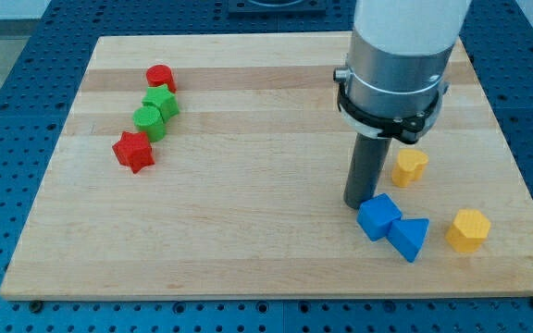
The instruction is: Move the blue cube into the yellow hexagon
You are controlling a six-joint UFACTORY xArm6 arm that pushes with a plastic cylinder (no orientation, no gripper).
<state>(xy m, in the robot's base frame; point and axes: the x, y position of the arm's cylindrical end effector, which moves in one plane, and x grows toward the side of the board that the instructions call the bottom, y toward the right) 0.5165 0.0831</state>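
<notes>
While my tip (358, 203) rests on the table (248, 213), it touches the upper-left edge of the blue cube (378, 216), which lies just below-right of it. As a plain rod, this tool grasps nothing. A blue wedge (409, 238) abuts the cube's far side. The yellow hexagon (468, 230) sits further right, apart from both. Another yellow block (410, 166) lies up-right of the tip. Well to the left stand a red cylinder (160, 78), two green blocks (154, 112) and a red star (134, 152)

No legible text, labels, brands or numbers anywhere. None on blocks, table or arm. Entry blank.
</notes>
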